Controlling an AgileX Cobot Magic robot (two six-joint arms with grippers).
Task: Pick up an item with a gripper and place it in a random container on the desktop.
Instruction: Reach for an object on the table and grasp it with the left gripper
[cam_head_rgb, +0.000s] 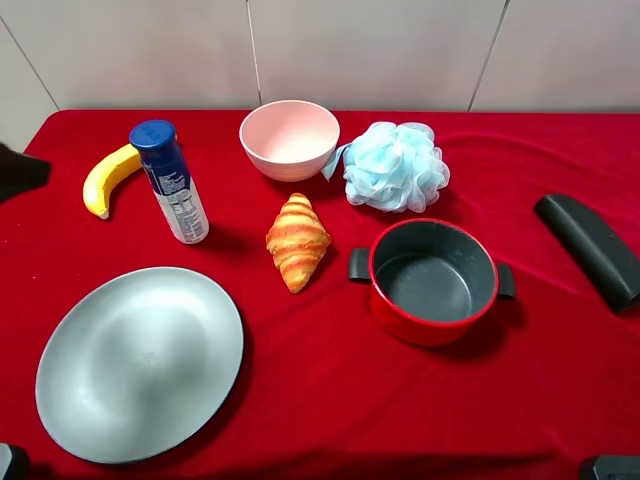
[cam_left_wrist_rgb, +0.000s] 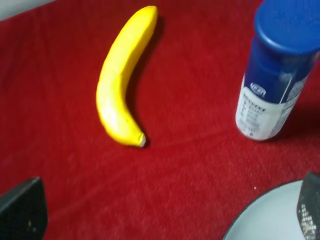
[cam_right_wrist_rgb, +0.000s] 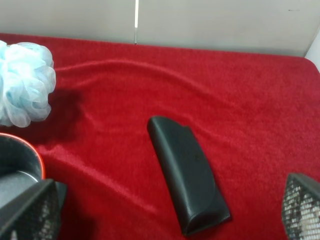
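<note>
Upright stands the white, blue-capped spray can.

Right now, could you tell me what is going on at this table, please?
Nothing has been picked up yet. The spray can stands upright on the red cloth beside the banana, and the red pot is empty. The left gripper is open, facing the can and banana; the right gripper is open near the pot and the black case.
</note>
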